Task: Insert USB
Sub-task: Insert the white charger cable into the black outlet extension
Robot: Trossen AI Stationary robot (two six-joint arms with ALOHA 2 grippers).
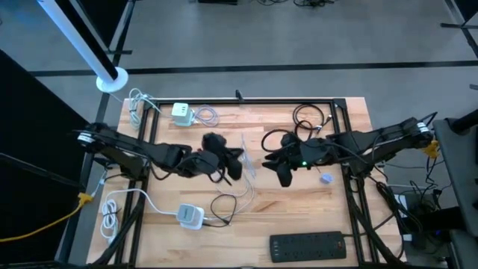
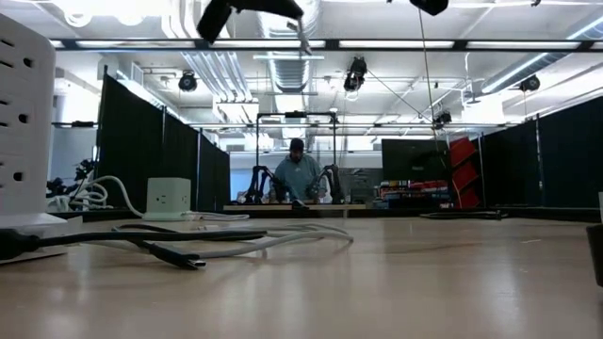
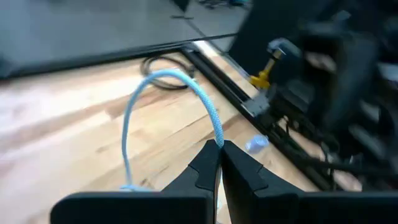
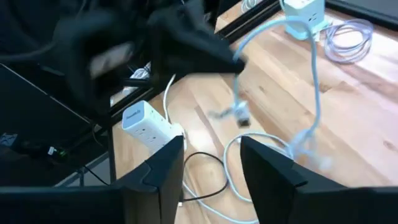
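A pale blue braided USB cable (image 3: 166, 78) is held up over the table's middle by my left gripper (image 3: 219, 152), which is shut on it. Its pale grey plug (image 4: 240, 116) dangles below that gripper, and the rest arcs down onto the wood (image 4: 305, 144). My right gripper (image 4: 211, 165) hovers open just to the right of the left one (image 1: 230, 161), facing it with nothing between its fingers. A white power adapter (image 1: 190, 215) lies near the left front. A white charger cube (image 1: 181, 112) stands at the far edge. My left gripper pinches the cable a short way behind its plug (image 3: 217, 142) between its two fingertips, coming from the table's left. The plug end (image 4: 240, 116) hangs free below the fingers, clear of the table. The long part loops up and drops slack to the wood.
A black power strip (image 1: 310, 245) lies at the near right edge. Dark coiled cables (image 1: 308, 119) sit at the far right, and a black cable (image 1: 224, 205) curls by the adapter. A small bluish object (image 1: 326, 178) lies near the right arm. A black frame rail (image 1: 246, 101) borders the table.
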